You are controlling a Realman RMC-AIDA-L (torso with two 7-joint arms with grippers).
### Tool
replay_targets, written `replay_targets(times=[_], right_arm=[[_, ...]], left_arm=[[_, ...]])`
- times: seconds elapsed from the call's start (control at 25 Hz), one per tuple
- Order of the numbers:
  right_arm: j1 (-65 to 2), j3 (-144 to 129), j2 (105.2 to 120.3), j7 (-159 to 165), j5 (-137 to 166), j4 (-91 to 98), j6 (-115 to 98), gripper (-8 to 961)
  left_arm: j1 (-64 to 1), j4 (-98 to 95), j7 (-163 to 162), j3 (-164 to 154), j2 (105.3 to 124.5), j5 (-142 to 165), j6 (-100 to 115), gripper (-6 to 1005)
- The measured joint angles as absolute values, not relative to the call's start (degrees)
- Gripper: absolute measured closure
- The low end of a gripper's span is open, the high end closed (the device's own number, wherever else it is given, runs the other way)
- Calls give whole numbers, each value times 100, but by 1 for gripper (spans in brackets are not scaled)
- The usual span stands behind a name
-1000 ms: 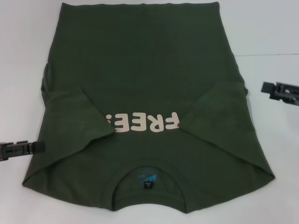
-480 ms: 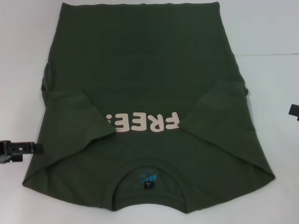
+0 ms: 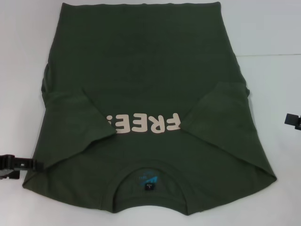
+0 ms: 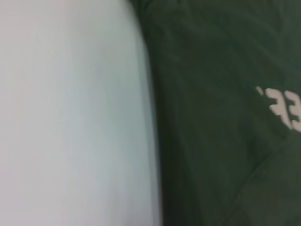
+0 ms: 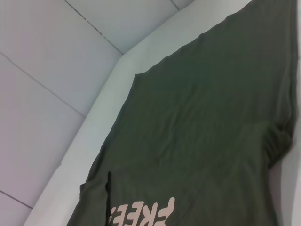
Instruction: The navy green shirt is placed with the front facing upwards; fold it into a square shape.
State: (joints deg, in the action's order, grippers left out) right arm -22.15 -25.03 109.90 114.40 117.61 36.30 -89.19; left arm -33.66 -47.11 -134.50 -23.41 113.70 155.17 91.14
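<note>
Across the middle of the white desk (image 3: 19,70) we see the navy green shirt (image 3: 146,84) lying flat, front side up, its collar (image 3: 148,188) with the blue neck label nearest the robot and its hem at the far edge. Both short sleeves are folded inward over the chest, their tips touching either end of the cream "FREE!" lettering (image 3: 141,123), which reads upside down from the head view. The left tool (image 3: 16,165) sits low at the left side of the desk, its tip just touching or beside the shirt's edge near the shoulder; we cannot tell whether it is wide or narrow. The right tool (image 3: 294,120) shows only at the right edge of the head view, apart from the shirt, and we cannot tell how it stands either. The left wrist view shows the shirt's edge against the desk, with part of the lettering.
</note>
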Motion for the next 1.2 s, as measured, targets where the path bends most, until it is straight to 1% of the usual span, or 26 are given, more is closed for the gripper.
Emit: replay_targets(times=[1.2], right_arm=[[-2365,-2522,11028,11446,11838,3630,-8724,23]], left_arm=[[-3476,-4649,-13566,-2715,11415,15610,9017,205]])
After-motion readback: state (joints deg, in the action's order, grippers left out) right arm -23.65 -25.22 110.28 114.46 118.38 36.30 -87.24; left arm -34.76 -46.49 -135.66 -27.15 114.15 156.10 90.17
